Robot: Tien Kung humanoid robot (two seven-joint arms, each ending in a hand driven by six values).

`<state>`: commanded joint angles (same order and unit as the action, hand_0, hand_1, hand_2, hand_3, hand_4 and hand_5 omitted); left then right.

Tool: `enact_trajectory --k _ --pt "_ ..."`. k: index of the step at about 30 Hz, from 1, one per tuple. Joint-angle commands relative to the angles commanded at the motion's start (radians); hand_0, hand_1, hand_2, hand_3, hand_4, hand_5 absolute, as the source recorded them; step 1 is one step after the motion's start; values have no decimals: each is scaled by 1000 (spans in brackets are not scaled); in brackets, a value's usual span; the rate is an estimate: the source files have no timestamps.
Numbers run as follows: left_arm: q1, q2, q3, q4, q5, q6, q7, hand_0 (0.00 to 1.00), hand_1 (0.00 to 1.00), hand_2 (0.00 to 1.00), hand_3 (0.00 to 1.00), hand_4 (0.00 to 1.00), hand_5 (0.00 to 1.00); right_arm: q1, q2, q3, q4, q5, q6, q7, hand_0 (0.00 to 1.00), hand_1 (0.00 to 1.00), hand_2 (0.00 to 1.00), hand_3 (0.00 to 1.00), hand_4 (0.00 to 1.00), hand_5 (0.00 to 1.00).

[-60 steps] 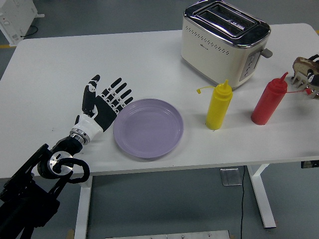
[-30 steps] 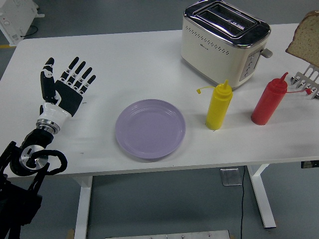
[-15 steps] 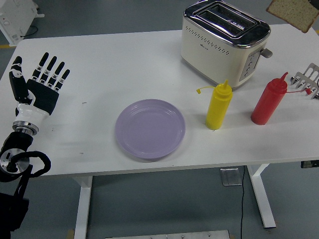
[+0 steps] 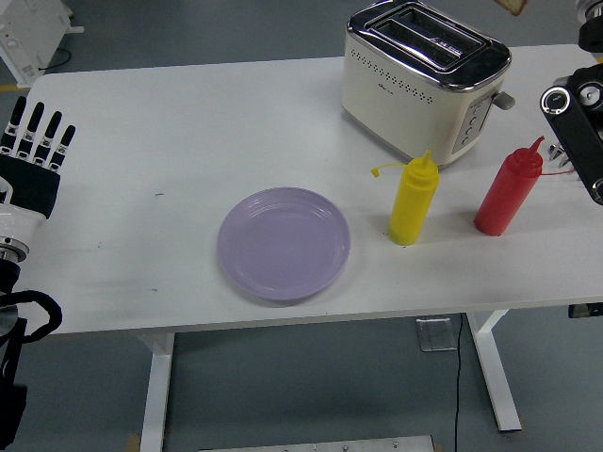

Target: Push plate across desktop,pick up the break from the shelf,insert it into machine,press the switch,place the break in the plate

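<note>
The lilac plate [image 4: 284, 243] lies empty at the table's front middle. The cream toaster [image 4: 424, 75] stands at the back right, both slots empty and its side lever [image 4: 504, 99] up. A corner of the bread slice [image 4: 513, 6] hangs in the air at the picture's top edge, just right of the toaster. My right arm [image 4: 579, 122] rises along the right edge; its hand is cut off by the top edge and carries the slice. My left hand [image 4: 36, 151] is at the far left edge, fingers spread, holding nothing, far from the plate.
A yellow squeeze bottle [image 4: 413, 200] and a red one [image 4: 507, 193] stand in front of the toaster. Only a sliver of the metal bread rack [image 4: 560, 156] shows behind my right arm. A white appliance [image 4: 28, 33] sits on the floor at the top left.
My left hand has let the plate be and drawn back to the left edge. The bread left the rack and rose up and left to the top edge; my right arm now shows.
</note>
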<state>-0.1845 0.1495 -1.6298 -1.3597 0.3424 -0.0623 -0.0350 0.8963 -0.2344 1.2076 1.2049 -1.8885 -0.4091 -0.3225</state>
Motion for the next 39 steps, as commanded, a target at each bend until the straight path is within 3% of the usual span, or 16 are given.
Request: enact_trajectory --k 8,16,29,39 --pt "40 15 -56 -16 -7 4 -6 878 833 880 789 713 998 68 93 -32 -114 31 -32 8 424 410 452 453 229 2" --pt "54 20 -68 -23 -9 6 -7 873 831 877 784 710 998 99 168 -36 -226 42 -63 18 426 404 447 451 207 2" --pt "60 20 -67 -30 -11 6 -7 872 830 876 782 707 998 121 230 -72 -370 15 -96 27 429 405 447 451 196 2" --pt "68 22 -77 -30 -11 6 -8 872 829 876 782 708 998 141 230 -68 -428 -31 -107 28 430 404 447 450 195 2"
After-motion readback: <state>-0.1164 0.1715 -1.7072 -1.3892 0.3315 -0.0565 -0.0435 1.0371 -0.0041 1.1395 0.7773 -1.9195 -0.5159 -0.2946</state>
